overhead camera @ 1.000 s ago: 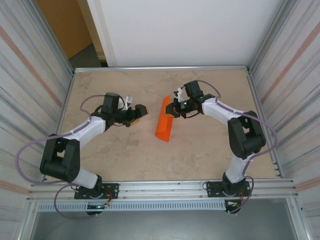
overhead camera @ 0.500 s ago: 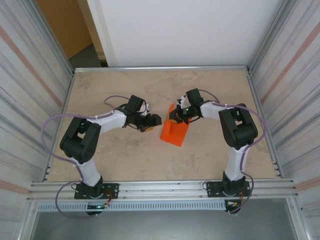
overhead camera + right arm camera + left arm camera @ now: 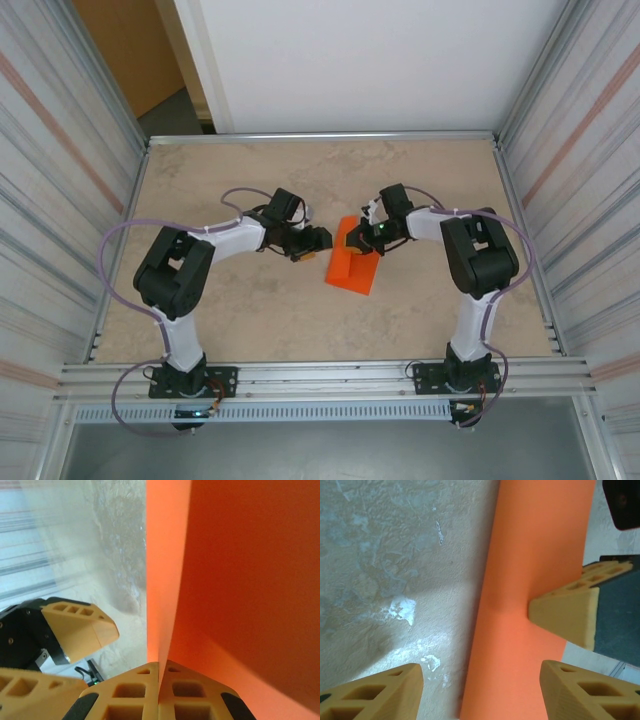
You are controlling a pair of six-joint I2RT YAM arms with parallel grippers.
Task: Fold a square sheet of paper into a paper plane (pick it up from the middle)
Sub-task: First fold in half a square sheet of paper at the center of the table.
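Right jaws are pressed together, pinching the free edge of the orange sheet of paper (image 3: 352,265) and holding it tilted near the middle of the beige marbled surface (image 3: 250,320). The sheet is bright, plain and doubled over, sloping down toward the surface. Left jaws are spread, with one finger (image 3: 375,692) either side of the sheet's near end.

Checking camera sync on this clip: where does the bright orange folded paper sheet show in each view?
Top external: bright orange folded paper sheet at the centre of the mottled beige tabletop.
Left wrist: sheet as a tall band right of centre.
Right wrist: sheet on the right half, its edge pinched in the right gripper.
Shared landmark: that tabletop.
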